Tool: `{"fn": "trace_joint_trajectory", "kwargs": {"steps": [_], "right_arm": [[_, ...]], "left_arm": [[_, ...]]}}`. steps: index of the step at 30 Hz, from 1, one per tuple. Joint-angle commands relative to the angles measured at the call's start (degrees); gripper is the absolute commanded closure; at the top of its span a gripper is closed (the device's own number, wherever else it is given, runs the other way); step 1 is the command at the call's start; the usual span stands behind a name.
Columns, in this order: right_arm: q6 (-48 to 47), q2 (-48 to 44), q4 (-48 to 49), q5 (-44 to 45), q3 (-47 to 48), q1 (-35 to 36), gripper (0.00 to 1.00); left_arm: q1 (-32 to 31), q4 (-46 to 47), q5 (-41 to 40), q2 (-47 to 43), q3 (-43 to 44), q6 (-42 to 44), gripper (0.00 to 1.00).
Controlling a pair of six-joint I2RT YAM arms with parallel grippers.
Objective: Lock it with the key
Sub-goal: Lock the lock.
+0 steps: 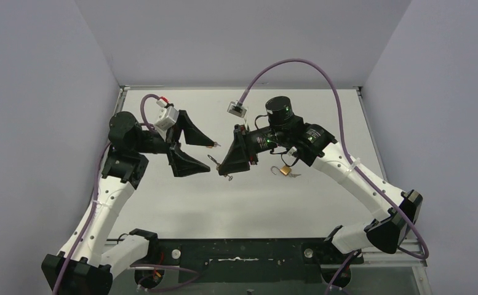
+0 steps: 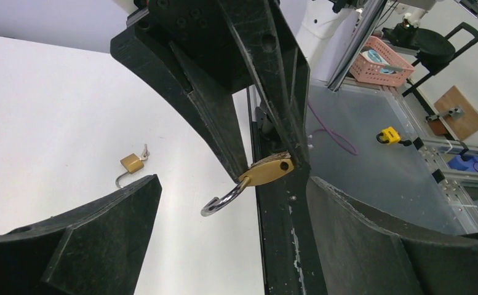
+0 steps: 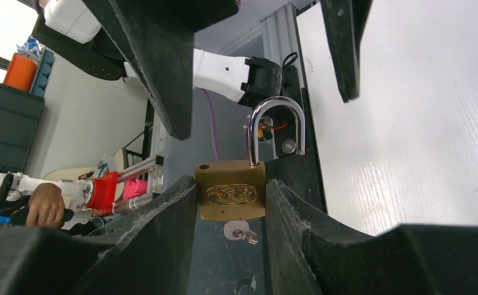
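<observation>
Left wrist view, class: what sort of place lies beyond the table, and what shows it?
Probably a robotics lab or workshop: beyond the white table are aluminium rails, a pink basket and a purple cable lying loose.

It was a robotics lab: a white table (image 1: 242, 203) boxed in by plain grey panels (image 1: 39, 92), aluminium framing (image 2: 356, 40) at its edge, and beyond it a pink basket (image 2: 385, 61), dark storage crates (image 3: 5, 132), an orange bin (image 3: 19, 70) and a person's hand (image 3: 45, 206) beside red parts
</observation>
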Motion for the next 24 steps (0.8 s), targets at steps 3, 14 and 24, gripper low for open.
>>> {"fn": "trace_joint_trajectory", "kwargs": {"steps": [3,14,24], "right_arm": [[4.38,-1.86,7.65,-3.64,2.88,0.48,0.75],[3.91,-1.89,7.44,-3.97,2.80,0.29,0.73],[3.58,-2.28,7.17,-4.00,2.86,-0.39,0.66]], "left_arm": [[-0.62,1.48,0.95,1.17,2.04,1.33,0.20],[-1.19,1.94,2.26,1.10,1.25,1.07,0.49],[-1.36,8.38,4.70,2.02,-0.10,-3.68,1.00]]}}
